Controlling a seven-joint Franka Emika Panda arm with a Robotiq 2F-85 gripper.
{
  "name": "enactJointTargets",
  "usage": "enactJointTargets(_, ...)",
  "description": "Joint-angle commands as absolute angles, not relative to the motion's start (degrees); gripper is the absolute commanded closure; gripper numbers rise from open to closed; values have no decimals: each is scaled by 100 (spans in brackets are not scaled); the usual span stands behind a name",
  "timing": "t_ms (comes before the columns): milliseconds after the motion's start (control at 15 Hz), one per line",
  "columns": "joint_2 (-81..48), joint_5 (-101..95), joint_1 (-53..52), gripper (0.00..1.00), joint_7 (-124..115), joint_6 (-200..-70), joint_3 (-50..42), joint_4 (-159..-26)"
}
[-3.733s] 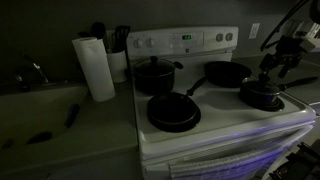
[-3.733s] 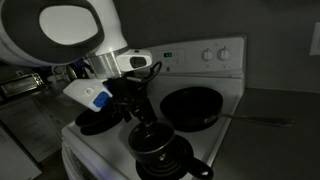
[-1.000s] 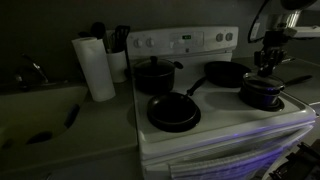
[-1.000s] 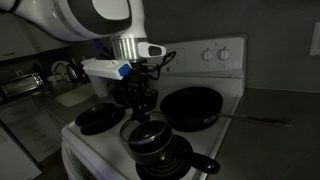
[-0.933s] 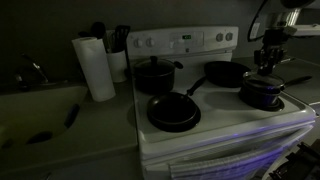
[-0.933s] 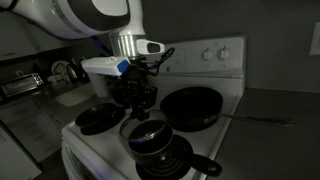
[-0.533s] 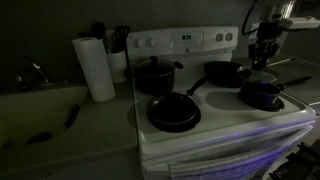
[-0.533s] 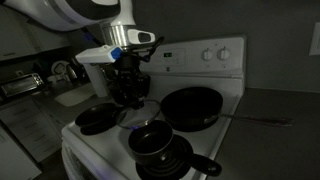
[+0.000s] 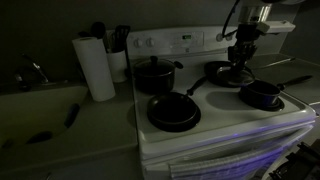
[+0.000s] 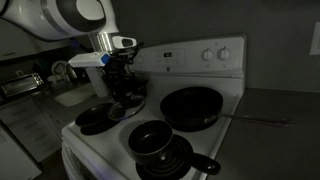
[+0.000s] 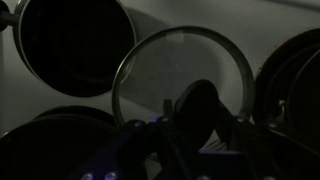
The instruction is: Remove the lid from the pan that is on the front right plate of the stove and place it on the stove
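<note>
A: Where was the lid (image 11: 170,65)?
B: Off the pan (image 9: 262,95), mid-frame in the wrist view, its knob pinched by the jaws, above the stove (image 9: 222,112).
A: Next?
B: Probably lowering it flat onto bare stovetop, then releasing.

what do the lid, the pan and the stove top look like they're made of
The lid looks like clear glass with a shiny metal rim: the white stove shows through it. The pan looks like dark matte metal, perhaps coated. The stove top seems to be white enamelled metal, faintly glossy.
</note>
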State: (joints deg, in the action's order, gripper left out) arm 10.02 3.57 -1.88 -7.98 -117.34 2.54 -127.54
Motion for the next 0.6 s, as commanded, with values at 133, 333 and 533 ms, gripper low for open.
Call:
enactJointTargets(133,384,771,-326,83,-971,-12340,373,-12677)
enactJointTargets(333,64,815,-344,83,-978,-12593,388,-12711)
enactJointTargets(533,-225,878,-338,83,-930,-12680,381,-12757)
